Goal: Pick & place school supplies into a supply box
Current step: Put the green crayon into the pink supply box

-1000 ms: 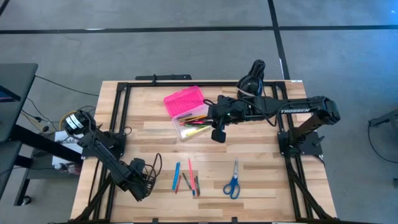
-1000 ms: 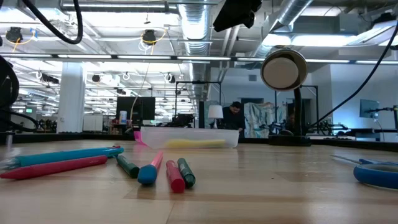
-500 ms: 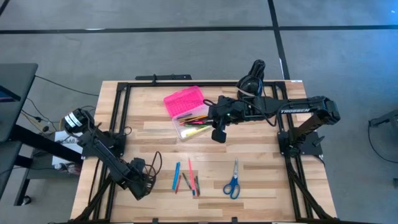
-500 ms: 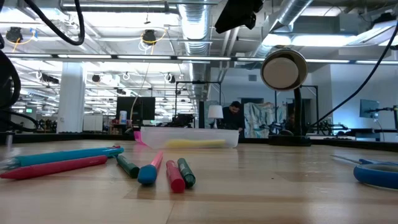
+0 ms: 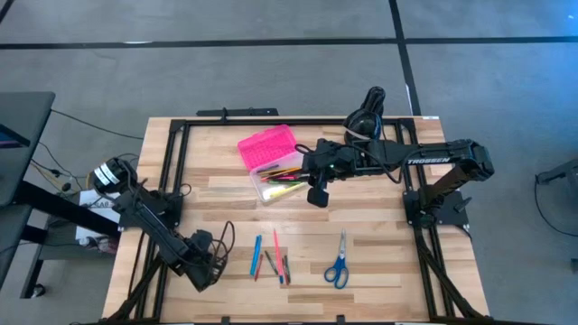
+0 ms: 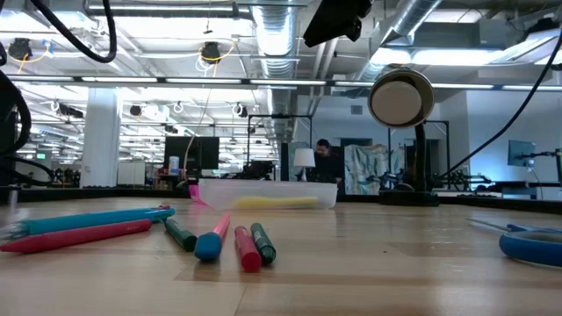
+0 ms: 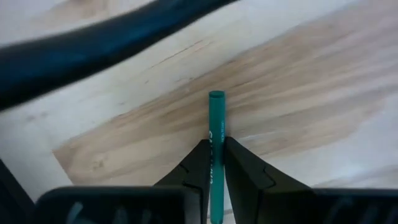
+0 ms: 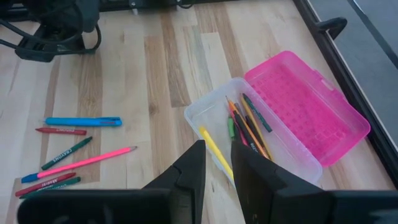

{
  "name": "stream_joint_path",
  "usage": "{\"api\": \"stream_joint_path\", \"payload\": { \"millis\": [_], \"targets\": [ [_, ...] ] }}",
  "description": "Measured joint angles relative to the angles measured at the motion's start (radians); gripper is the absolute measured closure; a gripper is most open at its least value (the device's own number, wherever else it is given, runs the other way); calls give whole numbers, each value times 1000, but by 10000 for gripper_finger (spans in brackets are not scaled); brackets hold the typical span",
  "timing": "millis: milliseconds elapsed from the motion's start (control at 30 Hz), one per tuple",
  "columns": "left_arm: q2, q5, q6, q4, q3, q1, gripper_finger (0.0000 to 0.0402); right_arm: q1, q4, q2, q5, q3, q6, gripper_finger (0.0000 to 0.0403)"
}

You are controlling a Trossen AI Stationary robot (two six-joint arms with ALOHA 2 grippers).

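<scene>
Left claw (image 7: 211, 163) pinched on green crayon (image 7: 216, 124); crayon tip juts beyond fingers.

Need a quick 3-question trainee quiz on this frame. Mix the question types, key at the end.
1. True or false: the supply box has its pink lid shut.
2. What sits between the left gripper's jaws? A) a green crayon B) a yellow pencil C) nothing
3. Fill in: the scissors lie on the table, ____ the box (inside/outside).

Key
1. False: the lid is folded back and the clear base is open.
2. A: the jaws are closed on it. The right gripper waits empty by the box.
3. Outside.
</scene>
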Motion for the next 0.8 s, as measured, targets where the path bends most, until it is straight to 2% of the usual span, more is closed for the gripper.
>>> {"api": "stream_joint_path", "payload": {
  "millis": [367, 800],
  "targets": [
    [3, -39, 401, -14, 7, 32, 369, 0, 8, 0, 1, 0, 0, 331],
    [3, -26, 580, -38, 9, 124, 370, 6, 15, 0, 2, 0, 59, 331]
  ]
}}
